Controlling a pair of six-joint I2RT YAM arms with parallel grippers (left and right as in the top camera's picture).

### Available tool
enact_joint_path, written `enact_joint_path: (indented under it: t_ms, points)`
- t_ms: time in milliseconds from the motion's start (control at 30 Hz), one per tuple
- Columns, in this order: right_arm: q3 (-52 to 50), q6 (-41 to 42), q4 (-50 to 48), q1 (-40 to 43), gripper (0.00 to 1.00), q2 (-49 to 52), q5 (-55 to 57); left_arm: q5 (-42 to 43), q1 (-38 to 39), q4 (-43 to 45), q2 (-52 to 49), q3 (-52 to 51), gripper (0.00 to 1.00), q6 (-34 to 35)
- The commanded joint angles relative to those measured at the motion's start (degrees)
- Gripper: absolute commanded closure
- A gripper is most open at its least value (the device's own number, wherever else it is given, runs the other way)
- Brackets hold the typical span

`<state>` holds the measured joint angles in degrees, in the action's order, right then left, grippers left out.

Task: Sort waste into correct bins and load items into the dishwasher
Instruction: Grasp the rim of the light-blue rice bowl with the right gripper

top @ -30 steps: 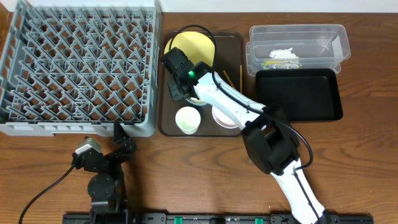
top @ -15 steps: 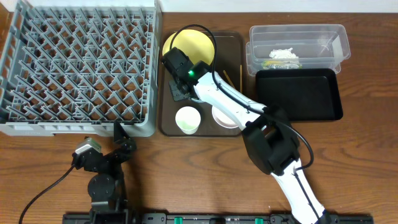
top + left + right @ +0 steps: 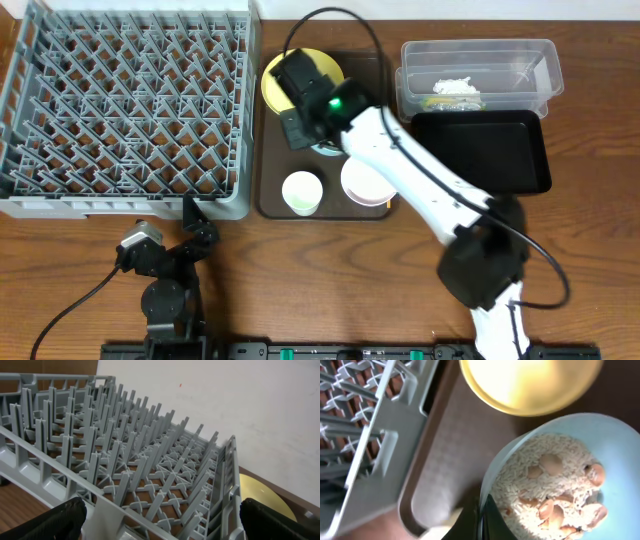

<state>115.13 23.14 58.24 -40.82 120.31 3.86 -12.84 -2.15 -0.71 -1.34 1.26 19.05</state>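
Blue bowl [image 3: 615,435] of rice [image 3: 530,490] and tan crumbs is being held over the brown tray [image 3: 445,460], beside the yellow plate [image 3: 530,385]. The right gripper [image 3: 481,512] is clamping its rim. The left gripper [image 3: 160,522] is facing the grey rack [image 3: 150,470], fingers spread wide.

light blue bowl [image 3: 570,422] cut off at right edge, yellow plate [image 3: 530,385] blurred, top cropped

serving tray [image 3: 268,185]: dark brown, on table | table [image 3: 590,250]: brown wood
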Motion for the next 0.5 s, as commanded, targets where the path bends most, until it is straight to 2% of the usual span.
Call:
enact_joint_path:
  t_ms: [0,467]
  points:
    - [0.37,-1.11,3.67,2.14,0.99,-2.49,0.66,-1.51,0.24,-2.21,-0.02,-1.01,0.0,-1.03]
    - [0.35,-0.9,17.0,3.87,0.99,-7.19,3.45,-1.51,0.24,-2.21,-0.02,-1.01,0.0,-1.03]
